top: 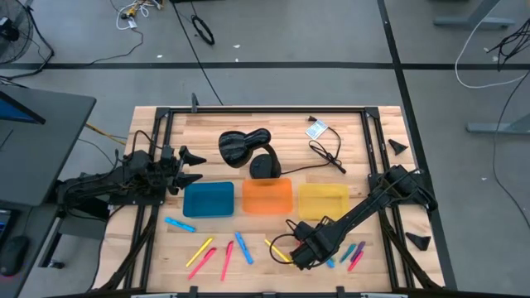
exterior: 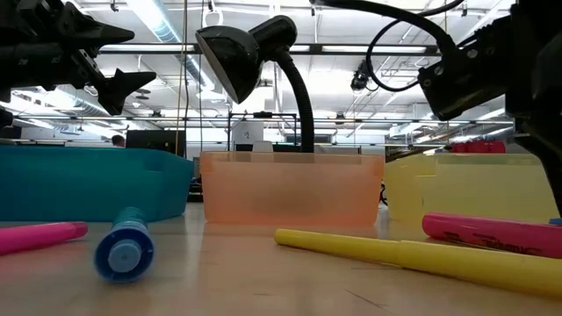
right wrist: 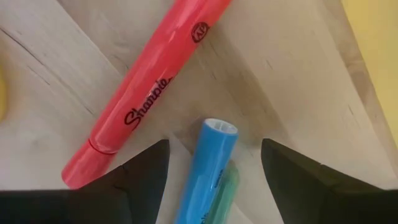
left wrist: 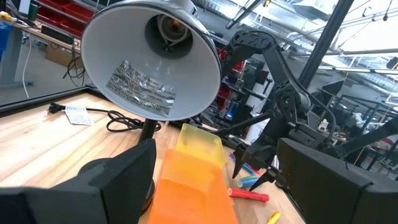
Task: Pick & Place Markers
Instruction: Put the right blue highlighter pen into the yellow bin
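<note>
Several markers lie flat along the table's near edge: blue point(top: 179, 224), yellow point(top: 199, 248), pink point(top: 227, 258), blue point(top: 243, 247), yellow point(top: 277, 251), and a small cluster point(top: 351, 252). My right gripper point(top: 308, 255) hovers low over that cluster, pointing down and open. In the right wrist view point(right wrist: 214, 155) its fingers stand on either side of a blue marker point(right wrist: 208, 168) without touching it. A green marker point(right wrist: 229, 186) lies against the blue one, and a red-pink marker point(right wrist: 146, 93) lies beside them. My left gripper point(top: 197, 165) waits open by the blue tray's left end.
Blue tray point(top: 187, 201), orange tray point(top: 248, 199) and yellow tray point(top: 341, 203) stand in a row at mid-table. Behind them is a black desk lamp point(top: 244, 147) with its cable point(top: 327, 153). A black frame borders the table.
</note>
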Controlling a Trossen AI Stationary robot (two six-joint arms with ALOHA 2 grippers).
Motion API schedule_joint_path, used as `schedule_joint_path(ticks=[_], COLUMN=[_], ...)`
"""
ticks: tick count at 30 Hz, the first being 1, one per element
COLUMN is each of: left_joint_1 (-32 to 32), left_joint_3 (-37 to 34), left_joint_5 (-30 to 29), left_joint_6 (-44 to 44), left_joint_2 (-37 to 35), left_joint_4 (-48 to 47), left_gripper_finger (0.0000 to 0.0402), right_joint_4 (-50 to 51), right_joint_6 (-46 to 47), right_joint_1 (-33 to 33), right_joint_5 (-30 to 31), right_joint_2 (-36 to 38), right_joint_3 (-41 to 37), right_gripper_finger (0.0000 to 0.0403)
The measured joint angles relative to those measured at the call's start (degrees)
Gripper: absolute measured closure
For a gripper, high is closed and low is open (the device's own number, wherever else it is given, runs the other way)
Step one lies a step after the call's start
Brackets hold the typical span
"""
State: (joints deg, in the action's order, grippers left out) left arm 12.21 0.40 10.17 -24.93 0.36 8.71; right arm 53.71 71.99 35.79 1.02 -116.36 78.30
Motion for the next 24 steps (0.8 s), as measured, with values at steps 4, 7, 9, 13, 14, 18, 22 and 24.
schedule_joint_path(ticks=[4, 7, 9, 13, 14, 18, 22, 24], left_joint_1=[-0.01, -0.01, 0.00, -0.02, 0.00, 0.00, -0.02, 0.00], left_joint_3=[0.01, 0.01, 0.02, 0.01, 0.00, 0.02, 0.00, 0.02], left_joint_5=[0.00, 0.00, 0.00, 0.00, 0.00, 0.00, 0.00, 0.00], left_joint_6=[0.00, 0.00, 0.00, -0.01, 0.00, 0.00, 0.00, 0.00], left_joint_2=[-0.01, 0.00, 0.00, -0.02, 0.00, 0.00, 0.00, 0.00], left_joint_4=[0.00, -0.01, -0.02, -0.01, -0.01, 0.00, 0.00, 0.00], left_gripper_finger=[0.0060, 0.0060, 0.0060, 0.0060, 0.0060, 0.0060, 0.0060, 0.0060], right_joint_4=[-0.24, -0.61, -1.00, -2.14, -2.40, -2.90, -2.96, -2.99], right_joint_6=[1.21, 2.29, 2.66, 2.64, 2.64, 2.58, 2.56, 2.55], right_joint_1=[0.00, 0.02, 0.02, 0.02, 0.02, 0.04, 0.04, 0.04], right_joint_5=[-0.29, -0.56, -0.66, -0.71, -0.73, -0.74, -0.72, -0.70], right_joint_2=[0.00, -0.02, -0.02, -0.07, -0.07, -0.11, -0.11, -0.11], right_joint_3=[0.00, 0.00, -0.01, -0.03, -0.04, -0.04, -0.04, -0.04], right_gripper_finger=[0.0163, 0.0189, 0.0210, 0.0255, 0.0265, 0.0307, 0.0335, 0.0339])
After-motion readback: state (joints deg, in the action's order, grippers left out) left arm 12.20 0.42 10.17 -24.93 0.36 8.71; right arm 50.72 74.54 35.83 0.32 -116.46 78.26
